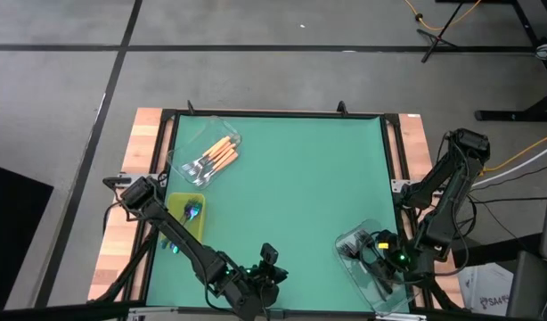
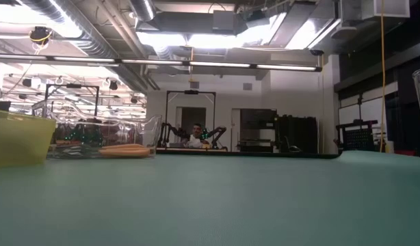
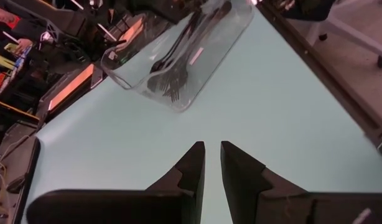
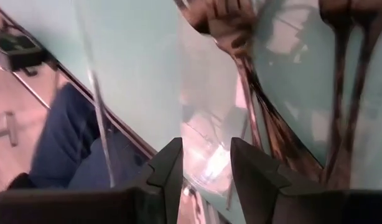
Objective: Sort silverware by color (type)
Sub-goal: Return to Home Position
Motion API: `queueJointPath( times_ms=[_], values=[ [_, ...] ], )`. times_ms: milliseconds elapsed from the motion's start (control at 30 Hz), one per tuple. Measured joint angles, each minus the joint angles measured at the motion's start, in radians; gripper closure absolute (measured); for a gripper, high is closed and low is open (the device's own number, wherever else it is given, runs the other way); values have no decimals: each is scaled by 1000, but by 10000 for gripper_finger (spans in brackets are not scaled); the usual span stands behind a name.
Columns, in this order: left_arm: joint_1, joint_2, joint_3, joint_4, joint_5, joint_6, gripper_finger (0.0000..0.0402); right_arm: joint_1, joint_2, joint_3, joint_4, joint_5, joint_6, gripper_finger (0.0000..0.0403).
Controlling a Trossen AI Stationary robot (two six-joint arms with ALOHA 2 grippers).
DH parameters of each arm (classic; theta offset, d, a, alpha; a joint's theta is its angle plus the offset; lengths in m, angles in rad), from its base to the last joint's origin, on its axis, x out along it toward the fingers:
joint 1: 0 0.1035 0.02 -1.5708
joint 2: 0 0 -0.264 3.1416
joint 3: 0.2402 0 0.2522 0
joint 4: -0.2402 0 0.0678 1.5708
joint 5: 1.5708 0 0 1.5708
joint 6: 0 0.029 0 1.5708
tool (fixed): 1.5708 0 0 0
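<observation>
Dark grey-black forks lie in a clear tub at the table's near right. My right gripper hangs over that tub, open, with nothing between its fingers; the dark forks lie beside it in the tub. My left gripper stands by the near edge, pointing toward that tub, its fingers a narrow gap apart and holding nothing. Orange-handled forks lie in a clear tub at the far left. Iridescent forks lie in the yellow-green tray.
The green mat lies bare between the three containers. In the low view the yellow-green tray and the tub with orange forks stand at the left. A person sits in the room far behind the table.
</observation>
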Motion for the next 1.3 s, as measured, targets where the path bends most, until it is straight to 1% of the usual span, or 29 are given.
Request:
queueJointPath(
  times_ms=[100, 267, 333, 400, 600, 867, 1033, 1167, 1300],
  values=[
    [1, -1, 0, 19, 14, 0, 356, 0, 0, 0, 10, 68, 0, 278],
    [17, -2, 0, 28, 52, 1, 356, 0, 0, 0, 69, 259, -13, 278],
    [25, -2, 0, 28, 54, 0, 356, -8, 0, 0, 93, 314, -53, 278],
    [35, -2, 0, 32, 55, 0, 356, -28, 0, 0, 122, 336, -111, 278],
    [65, -2, 0, 109, 55, 0, 356, -141, 0, 1, 228, 339, -346, 278],
    [110, -2, 0, 216, 55, 8, 356, -338, 0, 1, 430, 339, -778, 278],
    [134, -2, 0, 296, 54, 131, 356, -463, 0, 1, 568, 336, -1035, 278],
    [149, -15, 0, 332, 55, 205, 356, -557, 0, 1, 692, 289, -1230, 278],
    [163, -71, 0, 318, 46, 211, 356, -643, -1, 1, 796, 194, -1405, 278]
  ],
)
